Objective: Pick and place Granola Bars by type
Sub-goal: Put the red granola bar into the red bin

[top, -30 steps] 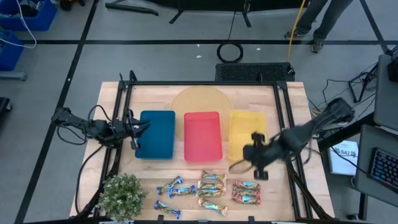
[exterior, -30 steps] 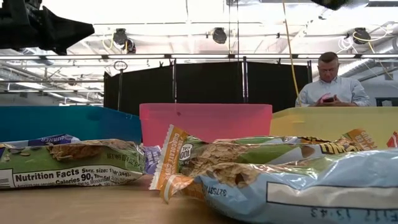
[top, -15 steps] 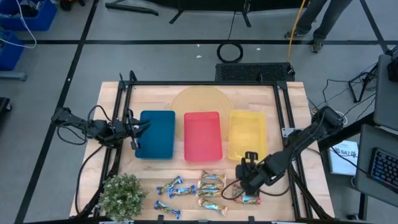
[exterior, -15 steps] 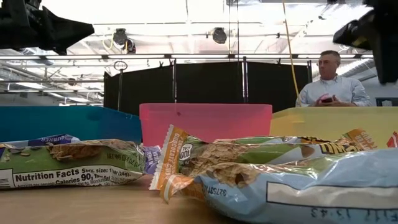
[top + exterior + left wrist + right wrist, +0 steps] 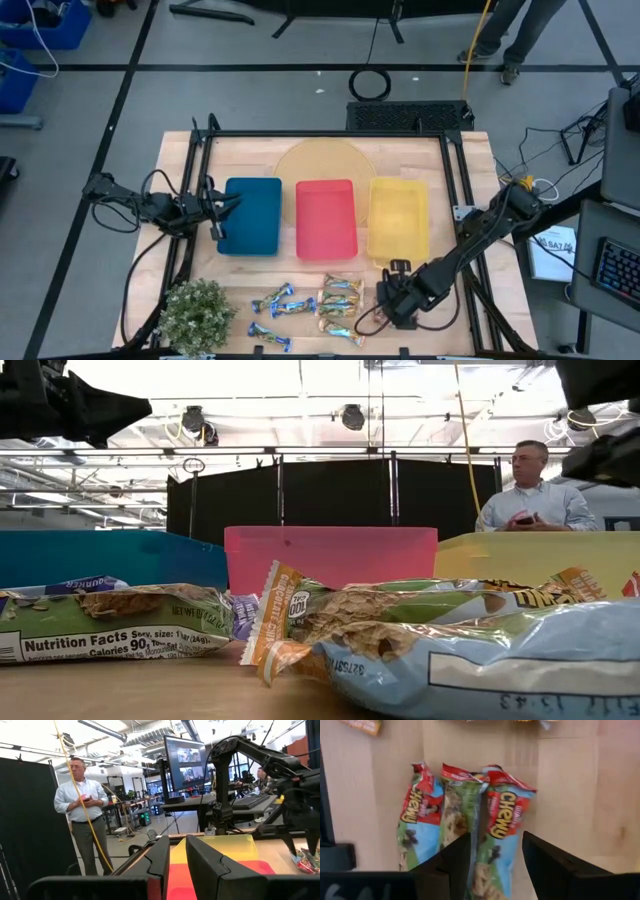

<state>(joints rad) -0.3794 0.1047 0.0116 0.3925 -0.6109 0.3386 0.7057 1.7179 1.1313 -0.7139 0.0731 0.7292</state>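
Note:
The Granola Bars lie in a row near the table's near edge: blue-silver ones [image 5: 280, 301], gold-tan ones [image 5: 340, 292], and red-orange ones [image 5: 500, 827] at the right. My right gripper [image 5: 495, 865] hangs open just above the red-orange group, pointing down. Its fingers stand on either side of the right-hand bar of three. My left gripper [image 5: 216, 210] waits at the left edge of the blue tray [image 5: 250, 216], with a narrow gap and nothing between its fingers [image 5: 159, 862].
A red tray [image 5: 326, 218] and a yellow tray [image 5: 398, 218] stand beside the blue one at mid-table. A potted plant [image 5: 195, 312] sits at the near left corner. A round tan mat [image 5: 320, 160] lies behind the trays. A person [image 5: 532, 495] stands beyond the far edge.
My right gripper has moved from over the yellow tray's near end toward the table's near edge and a little left, coming down over the red-orange bars. The bars have stayed where they were.

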